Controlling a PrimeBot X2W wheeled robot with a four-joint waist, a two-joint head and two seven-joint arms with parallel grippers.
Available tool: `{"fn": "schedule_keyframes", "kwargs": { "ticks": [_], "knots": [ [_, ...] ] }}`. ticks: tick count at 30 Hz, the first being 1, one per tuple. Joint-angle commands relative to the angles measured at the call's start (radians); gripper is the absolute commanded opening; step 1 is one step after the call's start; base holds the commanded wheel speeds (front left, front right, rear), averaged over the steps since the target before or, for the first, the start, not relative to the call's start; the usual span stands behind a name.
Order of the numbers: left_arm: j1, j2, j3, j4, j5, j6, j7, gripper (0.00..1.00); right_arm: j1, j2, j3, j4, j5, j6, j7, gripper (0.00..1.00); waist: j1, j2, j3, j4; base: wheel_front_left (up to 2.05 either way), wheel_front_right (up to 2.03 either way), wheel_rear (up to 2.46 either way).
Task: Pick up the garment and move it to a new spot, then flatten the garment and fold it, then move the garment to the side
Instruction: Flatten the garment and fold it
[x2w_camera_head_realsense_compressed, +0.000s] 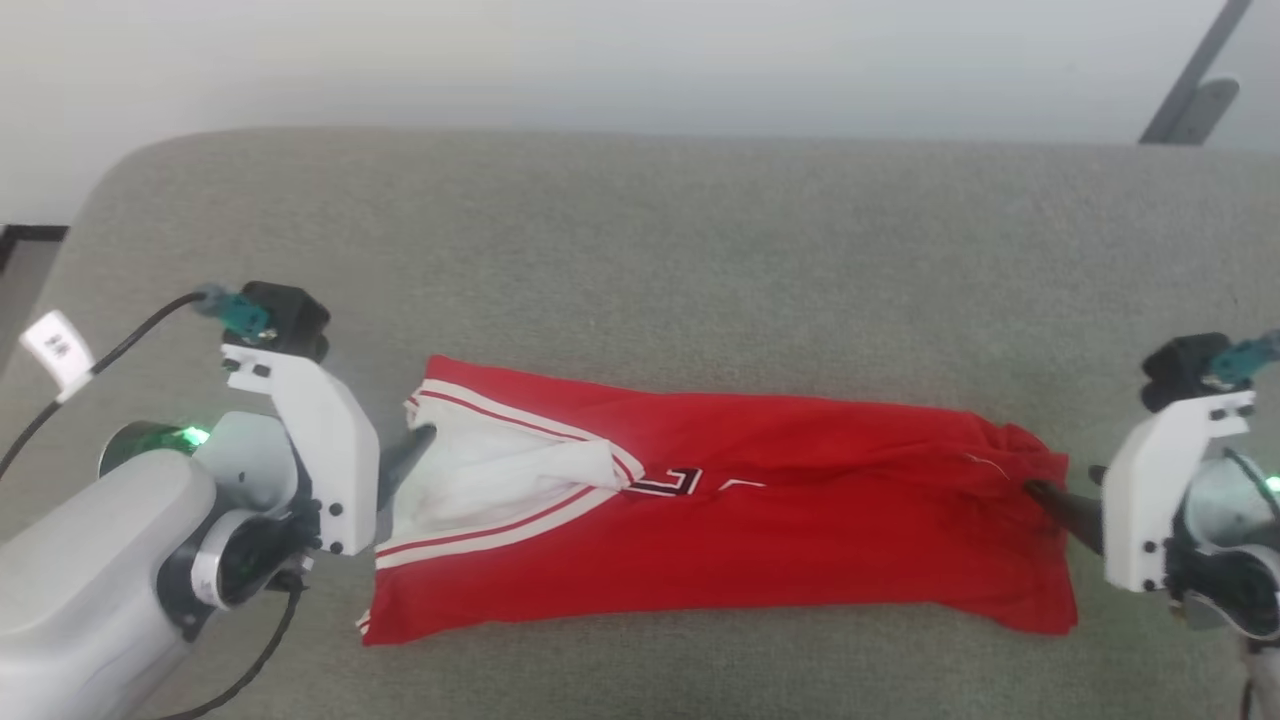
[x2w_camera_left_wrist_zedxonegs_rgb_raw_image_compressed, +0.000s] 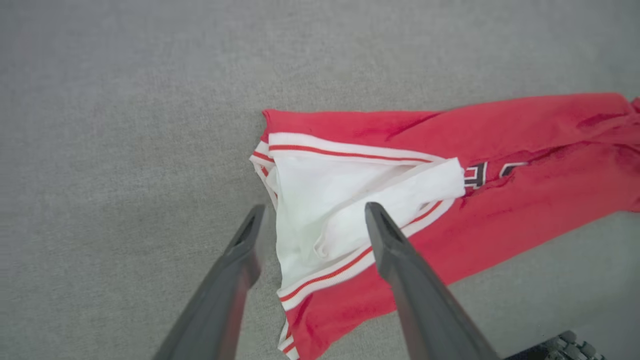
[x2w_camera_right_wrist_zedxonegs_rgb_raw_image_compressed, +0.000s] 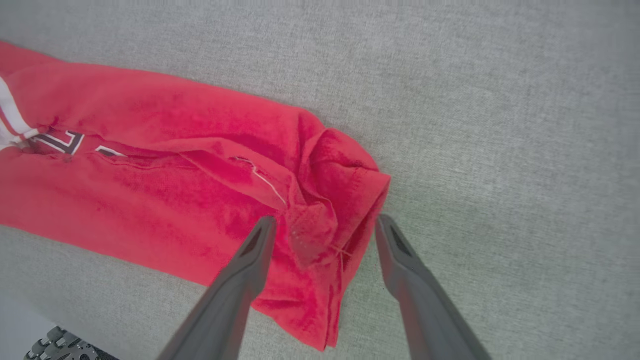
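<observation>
**Jaws wide at both ends**

The bright red soft T-shirt (x2w_camera_head_realsense_compressed: 750, 530) lies as a long folded band across the centre of the head view, on a grey woven cushion (x2w_camera_head_realsense_compressed: 640, 230). At lower centre of each wrist view, the left gripper (x2w_camera_left_wrist_zedxonegs_rgb_raw_image_compressed: 314, 207) stands wide over the white sleeve (x2w_camera_left_wrist_zedxonegs_rgb_raw_image_compressed: 325, 195), and the right gripper (x2w_camera_right_wrist_zedxonegs_rgb_raw_image_compressed: 326, 219) stands wide astride the bunched red hem (x2w_camera_right_wrist_zedxonegs_rgb_raw_image_compressed: 315, 240).

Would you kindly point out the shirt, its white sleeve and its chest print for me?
shirt (x2w_camera_head_realsense_compressed: 800, 530), head view, on the red body panel.
white sleeve (x2w_camera_left_wrist_zedxonegs_rgb_raw_image_compressed: 320, 195), left wrist view, on the middle of the white fabric.
chest print (x2w_camera_head_realsense_compressed: 680, 484), head view, on the black-and-white lettering.
</observation>
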Motion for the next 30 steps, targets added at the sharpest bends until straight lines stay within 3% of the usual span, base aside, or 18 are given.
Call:
{"fn": "schedule_keyframes", "kwargs": {
  "ticks": [1,14,22,23,24,25,30],
  "knots": [
    [0.022,0.002,0.01,-0.002,0.016,-0.004,-0.031,1.0,0.011,-0.005,-0.008,-0.002,0.004,0.0,0.004,1.0,0.0,0.0,-0.016,0.014,0.0,0.0,0.0],
    [0.205,-0.011,0.117,0.058,0.095,-0.015,-0.54,1.0,0.036,-0.006,-0.108,0.158,-0.01,0.0,0.025,1.0,0.0,0.0,-0.03,0.095,0.0,0.0,0.0],
    [0.295,-0.044,0.181,0.156,0.101,-0.042,-0.735,1.0,0.003,0.033,-0.08,0.255,0.02,0.0,-0.004,1.0,0.0,0.0,-0.014,0.13,0.0,0.0,0.0],
    [0.303,-0.053,0.197,0.167,0.102,-0.051,-0.746,1.0,0.002,0.034,-0.063,0.263,0.027,0.0,-0.006,0.65,0.0,0.0,-0.012,0.132,0.0,0.0,0.0],
    [0.311,-0.06,0.214,0.18,0.108,-0.062,-0.753,1.0,-0.003,0.031,-0.044,0.263,0.036,0.0,-0.014,0.14,0.0,0.0,-0.009,0.135,0.0,0.0,0.0],
    [0.32,-0.065,0.23,0.195,0.122,-0.07,-0.757,1.0,-0.008,0.029,-0.036,0.267,0.047,0.0,-0.026,0.0,0.0,0.0,-0.006,0.136,0.0,0.0,0.0],
    [0.375,-0.132,0.373,0.239,0.181,-0.125,-0.761,1.0,-0.031,0.008,-0.006,0.288,0.085,0.0,-0.059,0.0,0.0,0.0,0.005,0.134,0.0,0.0,0.0]
  ]
}}
